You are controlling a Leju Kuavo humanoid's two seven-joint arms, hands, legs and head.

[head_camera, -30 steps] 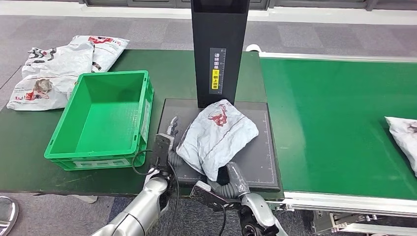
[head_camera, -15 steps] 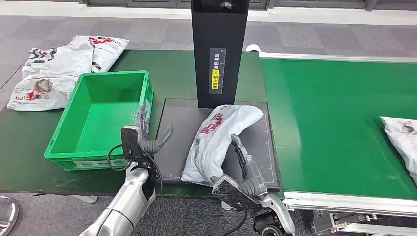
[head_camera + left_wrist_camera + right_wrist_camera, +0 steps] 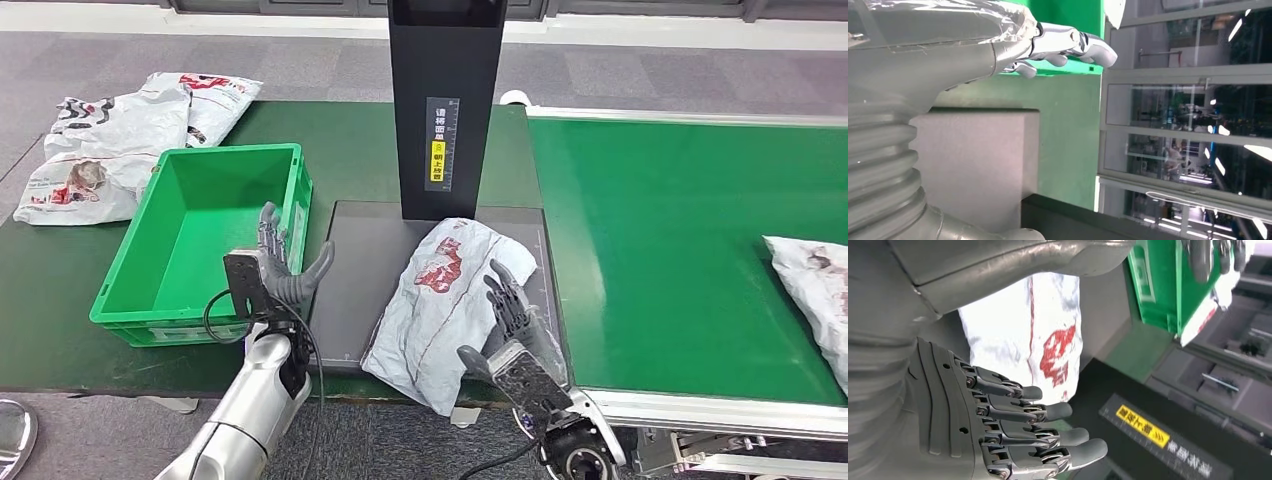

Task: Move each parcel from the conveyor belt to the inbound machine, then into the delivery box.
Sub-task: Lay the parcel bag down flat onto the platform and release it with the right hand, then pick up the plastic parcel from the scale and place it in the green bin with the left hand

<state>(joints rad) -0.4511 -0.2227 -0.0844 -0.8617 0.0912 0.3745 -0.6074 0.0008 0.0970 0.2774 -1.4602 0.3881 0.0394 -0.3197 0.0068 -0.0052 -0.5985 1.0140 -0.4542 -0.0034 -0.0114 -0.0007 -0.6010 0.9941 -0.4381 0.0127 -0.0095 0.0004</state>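
While both hands hover unloaded, the scene reads left to right as follows. Loose poly mailers (image 3: 110, 140) lie heaped at ten o'clock on the dark green counter (image 3: 50, 290). Green delivery box (image 3: 205, 240) sits at nine o'clock, holding no parcel in the visible part.

Left hand (image 3: 280, 268) is raised with fingers spread, holding nothing, just beside the box's right wall, between box and the scanner plate (image 3: 360, 270). Probably staged there to receive the parcel for the transfer into the box.

Inbound machine: black column (image 3: 445, 100) at twelve o'clock rising from the flat plate. Grey parcel (image 3: 445, 300) with red print lies on the plate at centre, printed face up toward the column, near corner overhanging the plate's front edge. Likely placed so for scanning.

Right hand (image 3: 515, 325) at five o'clock, fingers extended and slightly apart, gripping nothing, alongside the parcel's right edge; contact cannot be told. Right wrist view agrees: open fingers, parcel beyond.

Conveyor belt (image 3: 680, 240) at three o'clock carries another parcel (image 3: 815, 290) at its far right edge, waiting.
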